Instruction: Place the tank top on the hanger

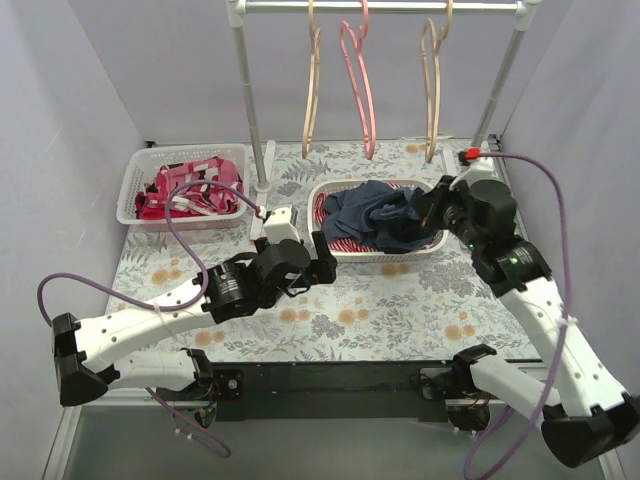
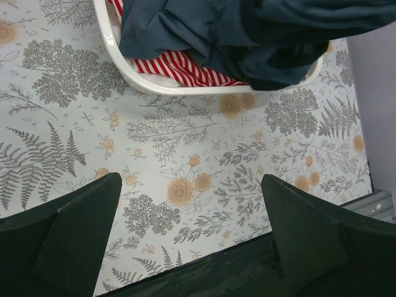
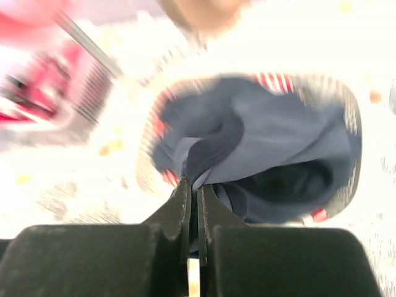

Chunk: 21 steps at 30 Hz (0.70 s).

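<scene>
The navy tank top (image 1: 385,215) lies crumpled in a white basket (image 1: 330,245) on top of a red-and-white striped garment (image 1: 335,240). My right gripper (image 1: 432,207) is shut on a fold of the tank top (image 3: 260,136) at the basket's right side; its fingertips (image 3: 185,189) pinch the cloth. My left gripper (image 1: 322,258) is open and empty, just in front of the basket's near left edge, over the floral table (image 2: 185,161). Two tan hangers (image 1: 312,90) (image 1: 434,90) hang on the rail at the back.
A pink hanger (image 1: 358,85) hangs between the tan ones on the rack rail (image 1: 380,6). A white basket (image 1: 135,195) of pink-and-red clothes stands at the back left. The rack's posts (image 1: 250,100) stand on either side of the tank top's basket.
</scene>
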### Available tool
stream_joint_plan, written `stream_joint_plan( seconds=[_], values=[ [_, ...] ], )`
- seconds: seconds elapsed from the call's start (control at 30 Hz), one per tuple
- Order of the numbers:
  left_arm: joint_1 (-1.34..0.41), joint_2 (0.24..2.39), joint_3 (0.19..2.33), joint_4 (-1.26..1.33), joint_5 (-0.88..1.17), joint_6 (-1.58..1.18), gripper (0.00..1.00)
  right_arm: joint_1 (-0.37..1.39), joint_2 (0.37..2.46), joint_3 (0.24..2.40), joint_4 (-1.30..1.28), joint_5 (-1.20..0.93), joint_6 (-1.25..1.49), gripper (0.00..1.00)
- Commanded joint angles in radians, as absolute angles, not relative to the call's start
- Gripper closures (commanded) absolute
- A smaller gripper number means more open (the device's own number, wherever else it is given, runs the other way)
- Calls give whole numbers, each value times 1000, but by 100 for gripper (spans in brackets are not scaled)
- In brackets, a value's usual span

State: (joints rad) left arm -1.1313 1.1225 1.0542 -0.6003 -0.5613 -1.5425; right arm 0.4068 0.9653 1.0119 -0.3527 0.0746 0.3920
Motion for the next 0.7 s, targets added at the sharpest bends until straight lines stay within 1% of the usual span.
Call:
stream_joint_plan(
  seconds=[0.0,0.13,0.3,0.6,0.67],
  values=[
    [-1124,1060,1117,-614,-623,-1508,2,405,853,1141,-365,22,399,99],
    [-1121,1043,1152,-606,-634,-1479,2,405,822,1282,-379,-37,413,99],
    [-1121,1032,1195,-603,-637,-1442,2,405,838,1452,-379,-113,448,99],
    [-1121,1000,1268,-600,-643,-1385,2,405,937,1820,-368,-201,509,99],
    [-1121,996,1290,-609,-656,-1358,2,405,972,1874,-370,-222,540,99]
  ],
)
